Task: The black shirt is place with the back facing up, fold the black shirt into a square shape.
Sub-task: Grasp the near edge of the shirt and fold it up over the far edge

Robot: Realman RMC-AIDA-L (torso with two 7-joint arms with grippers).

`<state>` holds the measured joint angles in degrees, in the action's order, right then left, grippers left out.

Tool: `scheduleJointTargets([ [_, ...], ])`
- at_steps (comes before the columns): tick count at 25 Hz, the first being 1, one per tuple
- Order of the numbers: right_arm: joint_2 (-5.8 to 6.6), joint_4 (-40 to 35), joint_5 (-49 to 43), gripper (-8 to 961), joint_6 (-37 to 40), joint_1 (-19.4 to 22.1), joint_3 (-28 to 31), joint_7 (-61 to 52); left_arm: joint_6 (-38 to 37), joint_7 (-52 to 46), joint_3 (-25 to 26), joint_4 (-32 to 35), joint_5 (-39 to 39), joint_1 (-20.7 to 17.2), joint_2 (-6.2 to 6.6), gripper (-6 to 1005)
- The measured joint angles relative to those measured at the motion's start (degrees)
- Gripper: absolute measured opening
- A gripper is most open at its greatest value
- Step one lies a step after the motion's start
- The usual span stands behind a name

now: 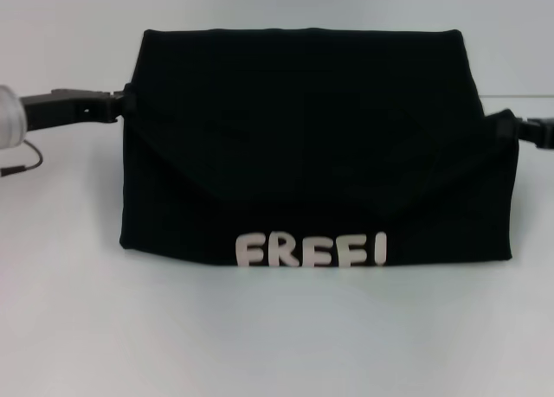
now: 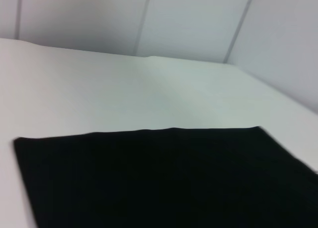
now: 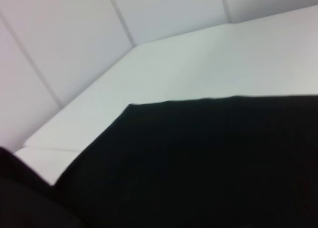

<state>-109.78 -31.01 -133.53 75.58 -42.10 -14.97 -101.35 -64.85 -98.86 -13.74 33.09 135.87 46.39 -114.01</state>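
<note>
The black shirt (image 1: 312, 146) lies across the middle of the white table (image 1: 277, 336), folded into a wide block. Off-white "FREE!" lettering (image 1: 312, 250) shows along its near edge. My left gripper (image 1: 124, 105) meets the shirt's left edge and my right gripper (image 1: 511, 129) meets its right edge. Creases run from both contact points down toward the middle, as if an upper layer hangs between them. Each gripper's tip merges with the dark cloth. Both wrist views show the black shirt (image 2: 169, 183) (image 3: 208, 163) up close with bare table beyond.
White table surface surrounds the shirt on all sides. Pale wall panels (image 2: 189, 19) rise behind the table's far edge. A thin dark cable (image 1: 24, 159) loops beside my left arm (image 1: 61, 107) at the left border.
</note>
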Motion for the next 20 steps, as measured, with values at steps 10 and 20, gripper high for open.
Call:
scheduleJointTargets([
  [10, -0.38, 2.97, -0.03, 64, -16.73, -6.01, -5.24, -2.94, 13.31, 0.21, -3.82, -3.13, 0.0, 3.77, -0.12, 18],
  [20, -1.12, 7.16, 0.12, 65, -27.8, -9.02, -7.31, -3.26, 22.54, 1.53, -5.57, -6.34, 0.01, 6.06, -0.77, 19],
])
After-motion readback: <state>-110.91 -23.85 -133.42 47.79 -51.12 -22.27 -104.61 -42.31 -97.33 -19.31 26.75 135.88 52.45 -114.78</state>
